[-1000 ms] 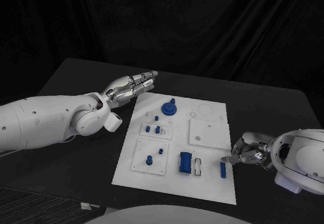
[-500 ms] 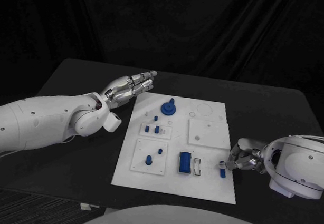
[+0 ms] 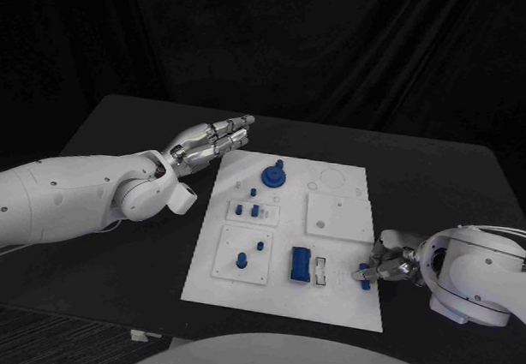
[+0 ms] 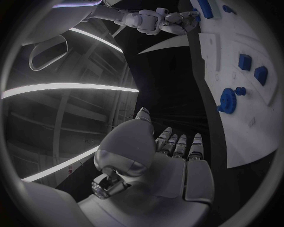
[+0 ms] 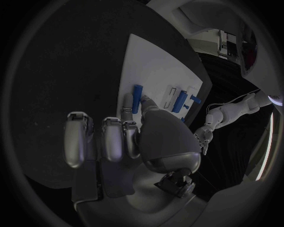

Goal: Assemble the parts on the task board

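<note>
Hovering flat over the table (image 3: 119,126) just off the task board's (image 3: 327,299) far left corner: the left hand (image 3: 212,139), fingers stretched out together and holding nothing, unchanged over the last second. Sitting undisturbed across the board: the blue gear (image 3: 272,178) near the far edge, small pegs below it, a blue block (image 3: 300,263) toward the near edge. Closing in at the board's right edge: the right hand (image 3: 386,263), having crept inward since 1 second ago, fingertips now touching the slim blue bar (image 3: 363,276) lying there, apparently pinching it, though the grip is not fully showing. Probably meaning a pick-up getting under way, with seating the bar yet to come.
</note>
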Robot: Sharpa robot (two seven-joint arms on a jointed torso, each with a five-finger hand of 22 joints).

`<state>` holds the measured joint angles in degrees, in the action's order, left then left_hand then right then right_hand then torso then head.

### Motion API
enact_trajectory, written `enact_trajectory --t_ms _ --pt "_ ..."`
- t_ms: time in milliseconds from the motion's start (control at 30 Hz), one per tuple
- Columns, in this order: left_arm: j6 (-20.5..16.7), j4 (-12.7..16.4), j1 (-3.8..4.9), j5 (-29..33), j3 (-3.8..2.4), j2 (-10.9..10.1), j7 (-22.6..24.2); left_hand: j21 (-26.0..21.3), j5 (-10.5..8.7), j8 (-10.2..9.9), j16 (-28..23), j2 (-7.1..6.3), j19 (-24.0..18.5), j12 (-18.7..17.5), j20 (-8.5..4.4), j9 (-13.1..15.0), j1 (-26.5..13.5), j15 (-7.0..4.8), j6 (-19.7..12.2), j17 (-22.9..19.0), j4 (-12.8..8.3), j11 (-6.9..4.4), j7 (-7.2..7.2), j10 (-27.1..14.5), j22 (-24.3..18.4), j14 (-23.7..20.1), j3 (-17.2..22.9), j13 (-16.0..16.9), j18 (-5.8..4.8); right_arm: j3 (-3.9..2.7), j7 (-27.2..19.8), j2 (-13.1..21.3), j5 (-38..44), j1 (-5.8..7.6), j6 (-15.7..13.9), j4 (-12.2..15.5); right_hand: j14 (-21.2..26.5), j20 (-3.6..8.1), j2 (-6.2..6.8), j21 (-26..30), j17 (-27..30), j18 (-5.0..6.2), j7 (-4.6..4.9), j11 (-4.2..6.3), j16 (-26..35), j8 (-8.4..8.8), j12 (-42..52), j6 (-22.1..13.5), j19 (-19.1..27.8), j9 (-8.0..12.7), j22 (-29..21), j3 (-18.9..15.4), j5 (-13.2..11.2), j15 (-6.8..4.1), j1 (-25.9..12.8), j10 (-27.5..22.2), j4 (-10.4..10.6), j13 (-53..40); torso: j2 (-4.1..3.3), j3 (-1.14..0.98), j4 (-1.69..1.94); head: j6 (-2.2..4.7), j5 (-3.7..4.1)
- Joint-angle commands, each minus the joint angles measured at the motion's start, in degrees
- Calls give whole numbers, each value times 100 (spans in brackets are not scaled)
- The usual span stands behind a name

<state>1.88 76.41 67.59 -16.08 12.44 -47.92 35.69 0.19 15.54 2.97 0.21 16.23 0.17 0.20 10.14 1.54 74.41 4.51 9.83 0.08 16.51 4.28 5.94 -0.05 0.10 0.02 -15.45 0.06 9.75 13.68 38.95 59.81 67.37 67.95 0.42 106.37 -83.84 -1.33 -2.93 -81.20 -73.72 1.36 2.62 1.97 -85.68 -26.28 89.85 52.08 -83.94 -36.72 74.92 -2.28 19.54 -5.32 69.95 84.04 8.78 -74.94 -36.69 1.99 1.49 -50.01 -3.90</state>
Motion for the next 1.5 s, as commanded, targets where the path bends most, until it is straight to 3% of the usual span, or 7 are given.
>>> enact_trajectory --t_ms 33,200,400,533,900,1133,1500 --pt "73 10 -9 0 -6 7 73 -3 41 26 -21 15 1 -20 45 7 74 21 -3 -8 -4 33 41 5 4 -2 53 -6 16 54 269 -38 75 -106 -107 -48 -353 13 14 25 -6 78 -20 -11 28 378 15 72 -213 158 1226 164 305 0 309 596 -216 -1506 -4 2 2 1 15" --pt "82 12 -10 0 -6 7 71 1 59 26 -21 16 5 -20 49 6 94 25 -8 -8 -6 42 47 5 7 -2 64 -6 16 53 274 -46 176 -126 -139 -49 -349 17 127 40 14 80 6 -26 34 552 15 154 -208 347 1223 537 717 6 632 596 -534 -1506 -3 2 2 1 -11" --pt "85 23 -11 0 -6 -11 71 10 68 27 -21 15 15 -20 57 6 110 30 -10 -8 -3 53 53 5 15 -2 73 -6 19 53 258 -28 243 -134 -387 -2 -356 -66 301 8 -32 71 170 -164 15 875 15 161 -220 717 1234 1113 1307 112 822 596 -956 -1506 -7 -9 7 1 -36" --pt "81 34 -11 0 -6 -27 72 12 70 27 -21 15 16 -20 59 5 114 31 -12 -8 -3 55 54 5 16 -2 75 -6 20 53 215 6 211 -136 -689 71 -363 -126 554 -98 -86 51 237 -212 -19 1139 15 454 -258 1135 1264 2056 1661 160 541 596 -1271 -1506 -4 -7 4 1 -51" --pt "62 56 -12 0 -6 -36 69 14 78 28 -21 13 19 -20 67 6 128 37 -13 -8 0 64 58 5 18 -2 83 -6 23 50 83 230 -1578 -25 -1385 356 -374 -134 711 -301 -130 6 234 -222 -50 1332 15 602 -340 1400 1323 2501 1628 172 232 596 -1433 -1506 -3 2 10 1 -73" --pt "52 56 -12 0 -6 -31 60 14 79 30 -21 12 19 -20 69 6 131 38 -10 -8 1 67 59 5 18 -2 84 -6 23 50 30 256 -2720 190 -1439 420 -377 -137 718 -327 -139 0 233 -220 -57 1354 15 625 -350 1436 1330 2523 1567 174 169 596 -1436 -1506 -2 1 5 1 -75" --pt "63 38 -12 0 -6 -2 56 15 79 32 -21 11 20 -16 72 7 134 40 -7 -8 5 73 63 13 18 -2 85 -2 24 51 -41 -50 -3384 263 -1268 317 -374 -141 702 -325 -119 1 236 -223 -56 1383 15 619 -347 1471 1329 2534 1502 178 106 596 -1425 -1506 -1 1 3 1 -52"
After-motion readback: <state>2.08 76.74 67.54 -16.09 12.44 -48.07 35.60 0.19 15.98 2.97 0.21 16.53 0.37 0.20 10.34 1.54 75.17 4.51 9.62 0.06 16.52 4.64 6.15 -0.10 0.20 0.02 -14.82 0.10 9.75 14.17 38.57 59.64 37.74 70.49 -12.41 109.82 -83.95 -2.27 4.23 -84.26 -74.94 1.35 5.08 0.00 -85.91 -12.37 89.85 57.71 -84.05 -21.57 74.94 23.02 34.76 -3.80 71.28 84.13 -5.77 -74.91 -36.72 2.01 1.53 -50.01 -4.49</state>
